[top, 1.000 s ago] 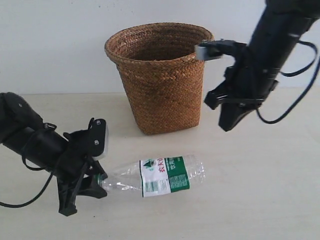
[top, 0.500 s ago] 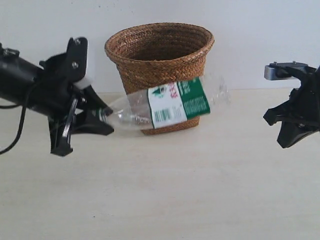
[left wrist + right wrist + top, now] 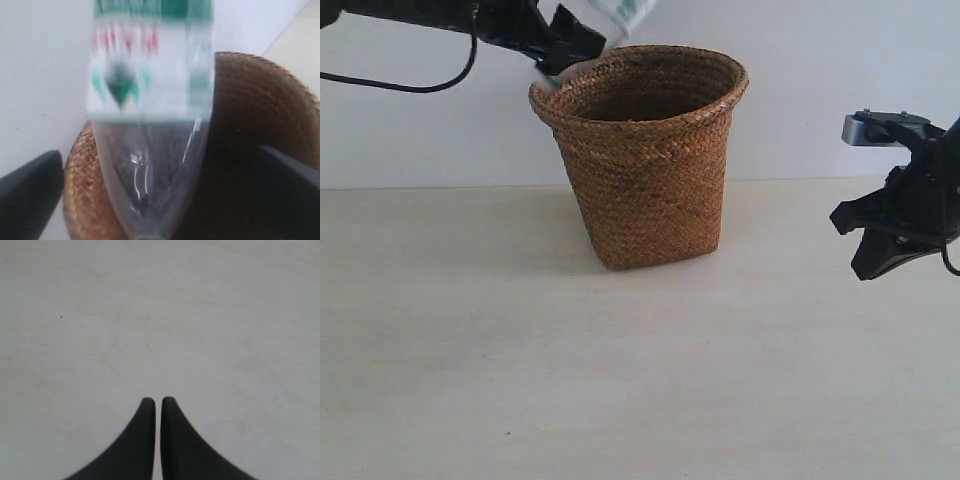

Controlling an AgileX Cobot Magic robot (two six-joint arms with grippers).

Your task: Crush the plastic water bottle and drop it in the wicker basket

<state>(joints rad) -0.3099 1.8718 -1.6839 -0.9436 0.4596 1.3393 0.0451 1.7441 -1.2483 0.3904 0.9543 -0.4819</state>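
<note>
Plastic water bottle (image 3: 150,125), clear with green-and-white label, has just been released by our left gripper (image 3: 555,45) above the brown woven wicker basket (image 3: 640,160). Right gripper (image 3: 154,407) pressed together, empty.

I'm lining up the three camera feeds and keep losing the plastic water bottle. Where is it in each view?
Exterior view: the plastic water bottle is at the top edge, mostly cut off, just released by the left gripper above the wicker basket.
Left wrist view: it fills the centre, blurred, label away from the camera, neck towards it.
Right wrist view: not in it; only the table and the right gripper.
Shared landmark: the basket's rolled rim.
</note>
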